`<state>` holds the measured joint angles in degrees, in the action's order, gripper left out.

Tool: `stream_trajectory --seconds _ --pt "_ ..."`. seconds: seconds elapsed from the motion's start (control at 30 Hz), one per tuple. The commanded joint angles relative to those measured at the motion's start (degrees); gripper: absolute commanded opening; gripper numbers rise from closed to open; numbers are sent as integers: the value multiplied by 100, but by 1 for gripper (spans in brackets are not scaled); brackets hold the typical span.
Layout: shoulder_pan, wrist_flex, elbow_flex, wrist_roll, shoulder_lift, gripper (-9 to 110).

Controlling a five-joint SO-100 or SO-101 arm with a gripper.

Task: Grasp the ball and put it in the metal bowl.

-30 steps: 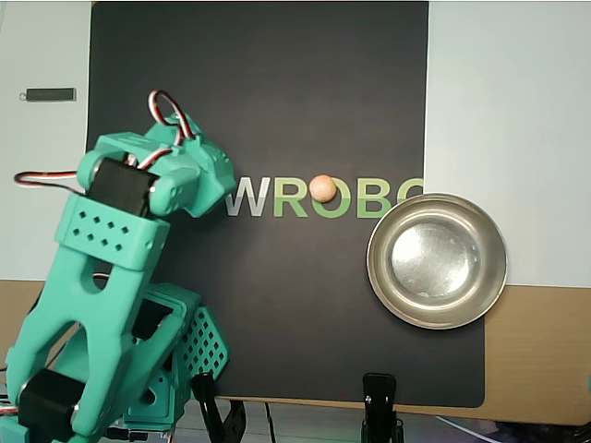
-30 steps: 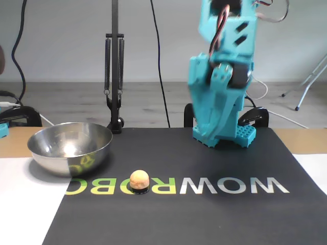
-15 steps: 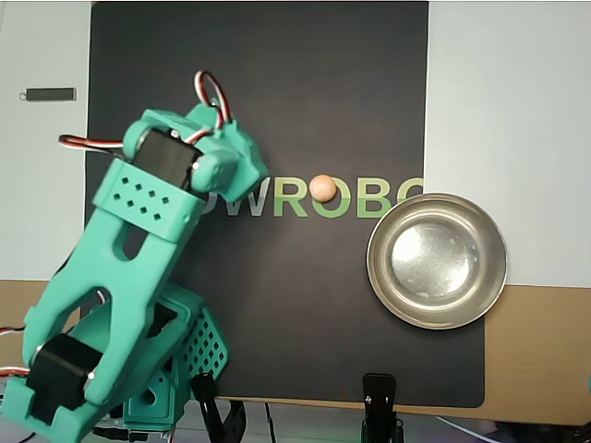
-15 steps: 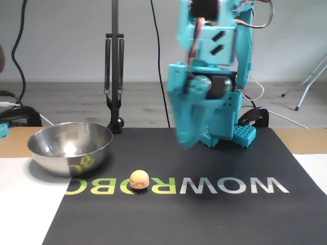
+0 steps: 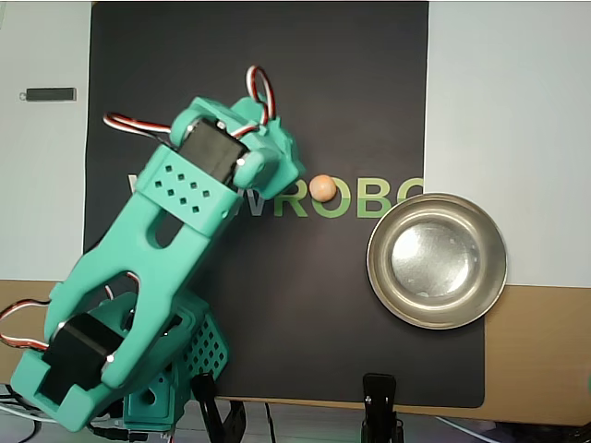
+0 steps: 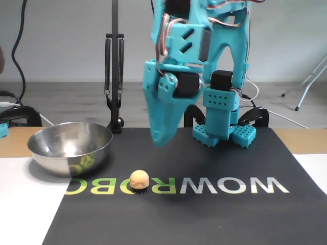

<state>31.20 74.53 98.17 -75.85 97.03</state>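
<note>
Hovering above the mat (image 6: 214,214), my gripper (image 6: 162,137) looks closed and empty; the ball (image 6: 139,179) sits just right of the bowl (image 6: 70,148) in the fixed view.

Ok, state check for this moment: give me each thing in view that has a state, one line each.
ball: resting on the black mat's lettering, not grasped, outside the bowl.
metal bowl: upright, empty, straddling the mat's edge.
end effector: raised above the mat, pointing down, holding nothing, beside the ball rather than over it; shut.
black mat: lying flat on the table.
</note>
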Motion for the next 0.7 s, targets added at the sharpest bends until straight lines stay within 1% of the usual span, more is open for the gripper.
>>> stream_trajectory --seconds 0.0,0.1,0.2,0.67 --pt "141 334 -264 -554 18 0" --pt "211 800 -404 -1107 9 0" --pt "325 1028 -563 -1380 -9 0" --pt "519 967 -694 -1397 -633 0"
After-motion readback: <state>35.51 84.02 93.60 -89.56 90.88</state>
